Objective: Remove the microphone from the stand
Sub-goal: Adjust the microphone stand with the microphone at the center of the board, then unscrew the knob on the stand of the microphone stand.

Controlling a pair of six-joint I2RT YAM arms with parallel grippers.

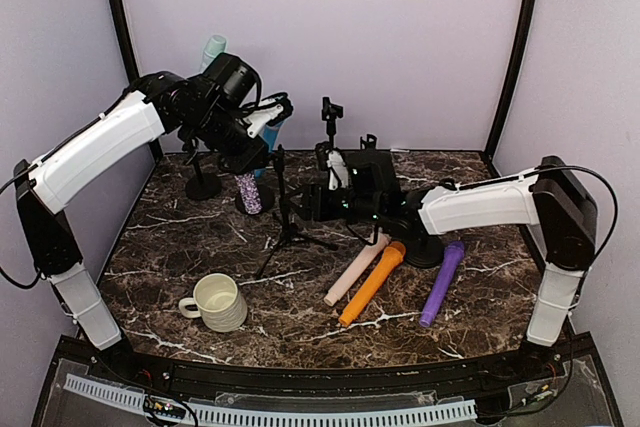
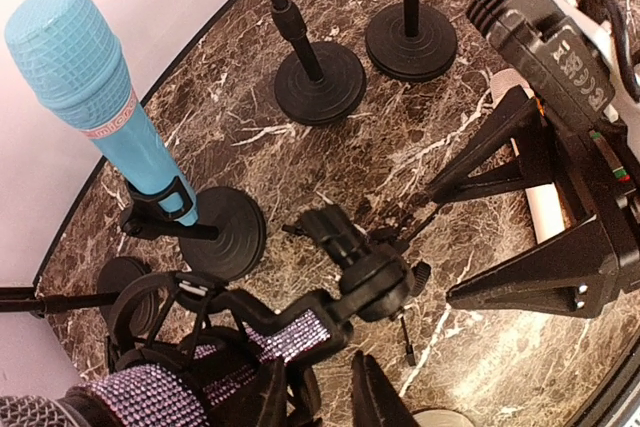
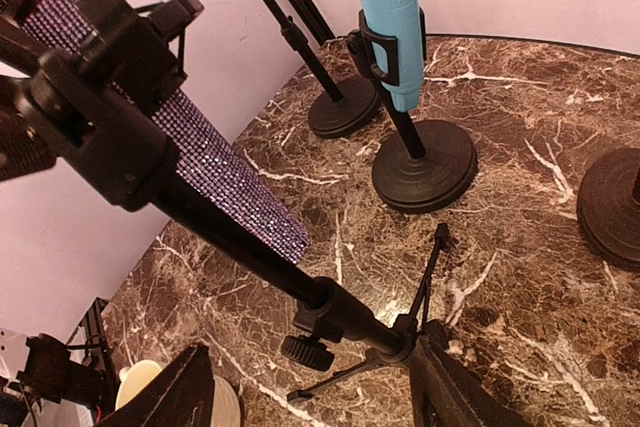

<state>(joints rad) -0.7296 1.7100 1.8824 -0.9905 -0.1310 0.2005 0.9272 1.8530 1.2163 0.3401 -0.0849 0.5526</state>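
The microphone point(image 1: 248, 192) has a purple rhinestone body point(image 2: 150, 387) and sits tilted in the clip of a black tripod stand point(image 1: 290, 232). My left gripper point(image 1: 255, 157) hangs over its upper part. In the left wrist view the left gripper point(image 2: 320, 402) has its fingers slightly apart, with bare marble between them, just short of the clip joint point(image 2: 375, 272). My right gripper point(image 3: 315, 397) is open wide around the stand's lower pole point(image 3: 350, 312), which runs close to the right finger point(image 3: 460, 387). The microphone point(image 3: 210, 172) slants above it.
A blue microphone point(image 2: 90, 77) stands in a round-base stand point(image 3: 425, 162) behind. Two bare round-base stands point(image 2: 320, 82) point(image 2: 410, 37) are nearby. A cream mug point(image 1: 220, 302) sits front left. Pink point(image 1: 355, 269), orange point(image 1: 372, 282) and purple point(image 1: 442, 282) microphones lie front right.
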